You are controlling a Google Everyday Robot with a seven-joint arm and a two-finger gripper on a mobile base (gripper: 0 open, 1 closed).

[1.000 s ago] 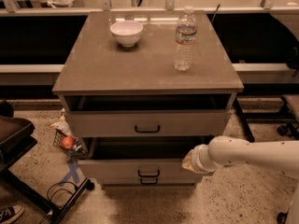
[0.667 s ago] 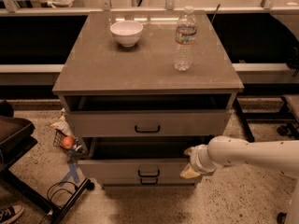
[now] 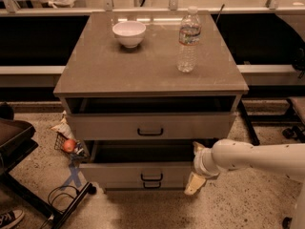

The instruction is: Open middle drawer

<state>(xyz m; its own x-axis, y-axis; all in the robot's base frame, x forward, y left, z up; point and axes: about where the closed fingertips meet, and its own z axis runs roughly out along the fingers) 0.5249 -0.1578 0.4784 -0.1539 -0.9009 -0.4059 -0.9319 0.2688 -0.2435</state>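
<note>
The middle drawer point(image 3: 119, 172), a grey-beige front with a small black bar handle point(image 3: 151, 177), stands pulled out below the taller top drawer point(image 3: 109, 126), and a dark gap shows above it. My gripper point(image 3: 196, 166) is at the right end of the middle drawer's front. One cream finger point(image 3: 198, 148) is above the front's top edge and the other is below it, spread apart. The white arm point(image 3: 257, 157) comes in from the right. Only the handle of the lowest drawer point(image 3: 151, 185) shows beneath.
A white bowl point(image 3: 129, 33) and a water bottle point(image 3: 188, 39) stand on the cabinet top point(image 3: 143, 70). The top drawer is also slightly out. On the floor at the left are a basket with an apple point(image 3: 69, 145), cables, a black stand point(image 3: 19, 142) and a shoe point(image 3: 10, 218).
The gripper has shifted very slightly at the drawer's right end. The middle drawer front looks to be in the same place.
</note>
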